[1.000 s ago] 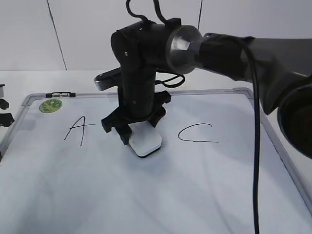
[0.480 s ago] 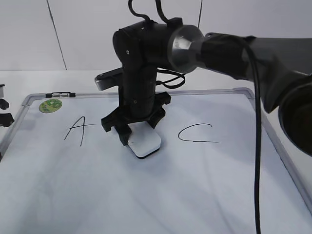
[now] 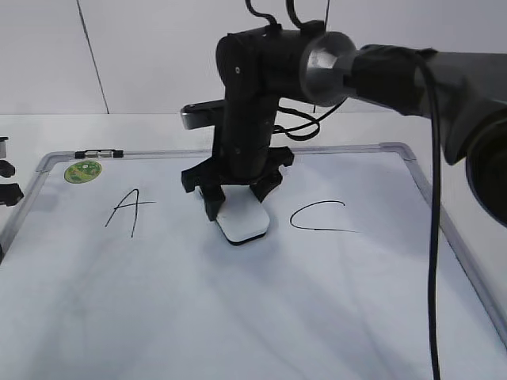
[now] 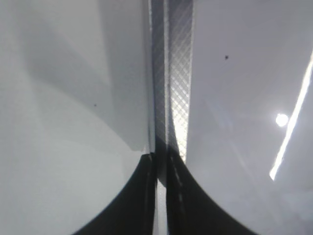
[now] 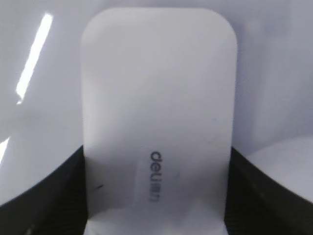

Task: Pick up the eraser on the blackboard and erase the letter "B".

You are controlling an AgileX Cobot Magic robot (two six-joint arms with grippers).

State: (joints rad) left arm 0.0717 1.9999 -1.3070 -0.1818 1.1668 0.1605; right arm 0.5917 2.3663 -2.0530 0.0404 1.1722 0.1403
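The white eraser [image 3: 244, 222] lies flat on the blackboard [image 3: 238, 317], between the black "A" [image 3: 127, 209] and the black "C" [image 3: 318, 216]. My right gripper [image 3: 238, 207] is shut on its sides and presses it onto the board. In the right wrist view the eraser [image 5: 159, 98] with grey lettering sits between the two dark fingers [image 5: 156, 191]. The letter "B" does not show; the spot between "A" and "C" is covered by the arm and eraser. My left gripper [image 4: 161, 166] is shut and empty over the board's grey frame [image 4: 176, 88].
A round green sticker [image 3: 82, 171] sits in the board's far left corner. The right arm's cable [image 3: 432, 277] hangs over the board's right side. Dark parts of the left arm [image 3: 8, 182] show at the left edge.
My right gripper has slid the eraser to the right along the board, toward the "C". The left gripper has not moved.
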